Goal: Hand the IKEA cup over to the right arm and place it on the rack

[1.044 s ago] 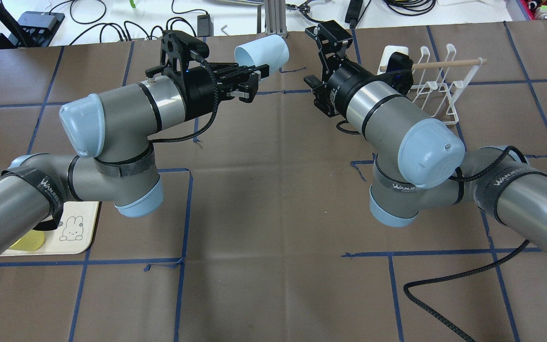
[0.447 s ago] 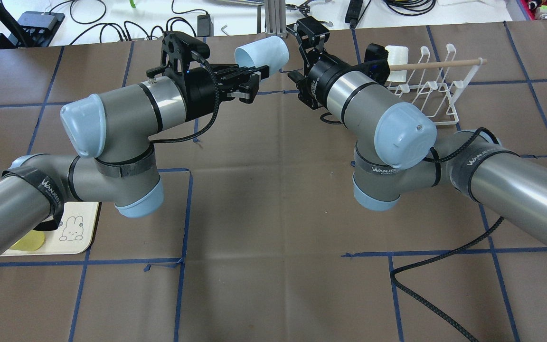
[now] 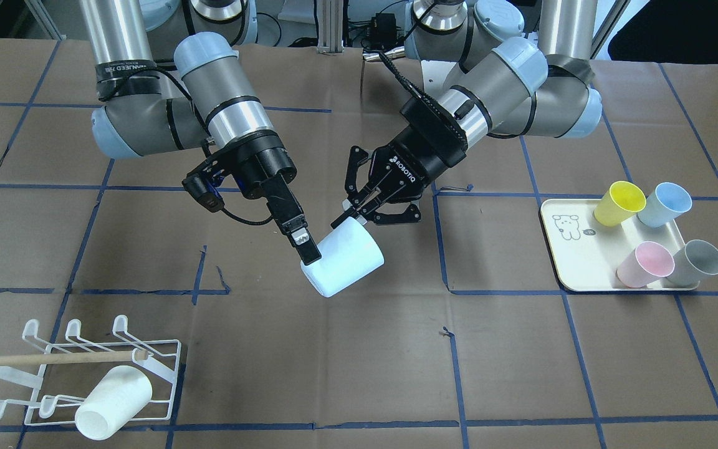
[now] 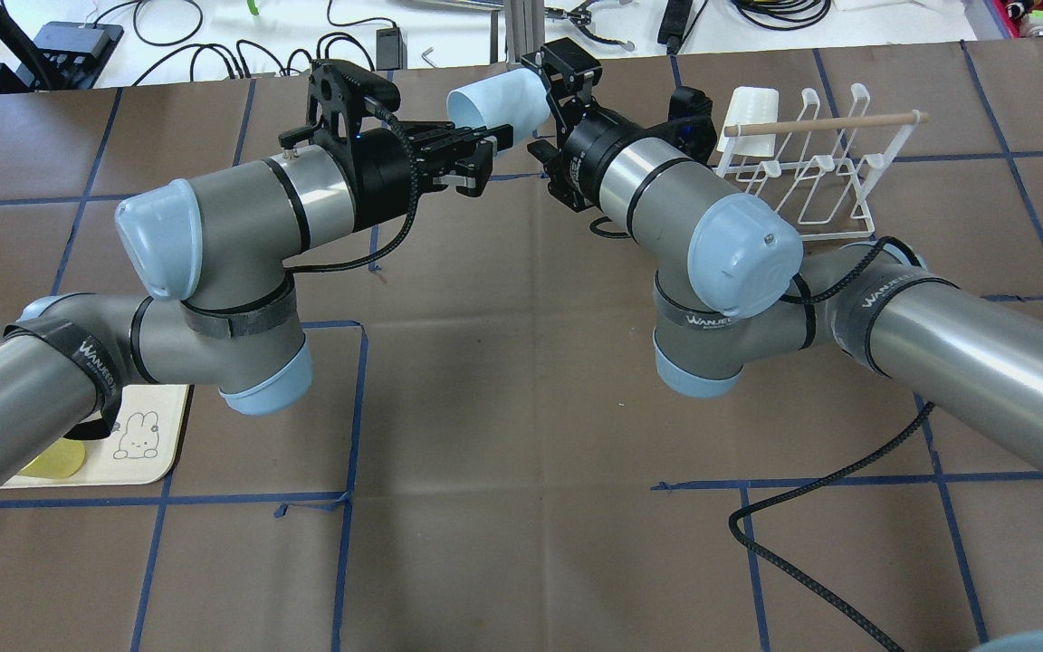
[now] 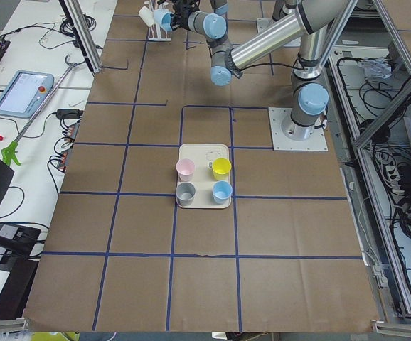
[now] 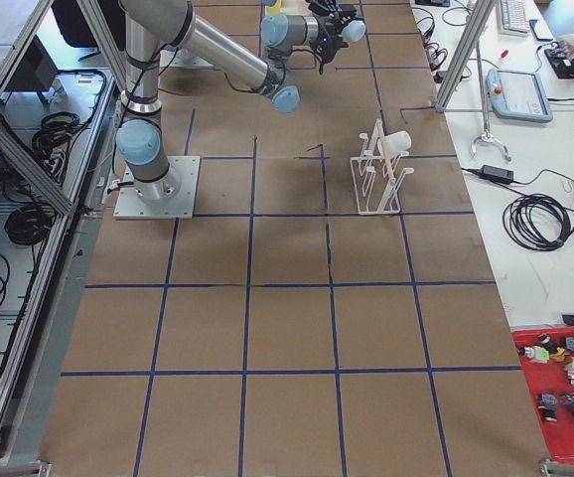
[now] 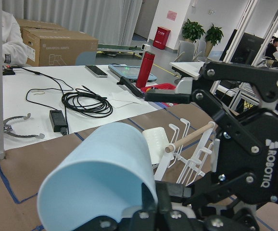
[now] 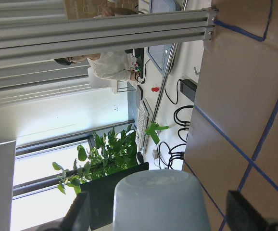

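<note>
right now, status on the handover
Left tool shut on blue cup, at rim, mid-air. Right tool open, straddling its base, not gripping. Rack holds one white cup; other prongs free.

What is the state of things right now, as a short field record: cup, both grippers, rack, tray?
cup: pale blue cup, on its side above the table, between the two arms
left gripper: shut on the cup's rim
right gripper: open, fingers on either side of the cup's base, not yet closed
handover: not done; only the left gripper grips the cup
rack: holds one white cup
tray: yellow cup, blue cup, pink cup, grey cup
</note>
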Controlling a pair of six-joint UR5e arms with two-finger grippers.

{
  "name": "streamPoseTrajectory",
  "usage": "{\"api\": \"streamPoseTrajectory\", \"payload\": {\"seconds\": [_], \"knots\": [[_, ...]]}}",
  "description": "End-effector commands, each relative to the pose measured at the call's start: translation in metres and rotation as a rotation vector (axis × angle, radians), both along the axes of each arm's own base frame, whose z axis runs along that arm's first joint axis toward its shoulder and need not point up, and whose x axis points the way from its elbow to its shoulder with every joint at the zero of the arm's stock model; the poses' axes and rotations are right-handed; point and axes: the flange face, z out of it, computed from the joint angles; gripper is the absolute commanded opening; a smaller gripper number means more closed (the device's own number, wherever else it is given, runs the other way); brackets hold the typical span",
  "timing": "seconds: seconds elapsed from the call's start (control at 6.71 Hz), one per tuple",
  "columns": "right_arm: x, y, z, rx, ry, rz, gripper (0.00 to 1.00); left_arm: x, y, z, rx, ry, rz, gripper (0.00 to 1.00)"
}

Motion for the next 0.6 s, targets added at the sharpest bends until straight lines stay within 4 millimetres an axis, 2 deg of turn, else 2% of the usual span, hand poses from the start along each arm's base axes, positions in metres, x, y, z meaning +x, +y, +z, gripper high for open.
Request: {"api": "streamPoseTrajectory", "payload": {"seconds": [0.0,0.3,0.45], "knots": [[0.0142,-0.0076,-0.0041,0.001,-0.008,0.019,0.99,0.0001,-0.0007,0.0000,-0.002,-0.001,0.002,0.03],[0.0171,-0.0114,-0.0063,0.004,-0.010,0.021,0.98,0.0001,-0.0007,0.0014,-0.005,-0.001,0.002,0.03],[0.0173,-0.0110,-0.0069,0.004,-0.008,0.025,0.88,0.0001,-0.0007,0.0014,-0.005,-0.001,0.002,0.03]]}}
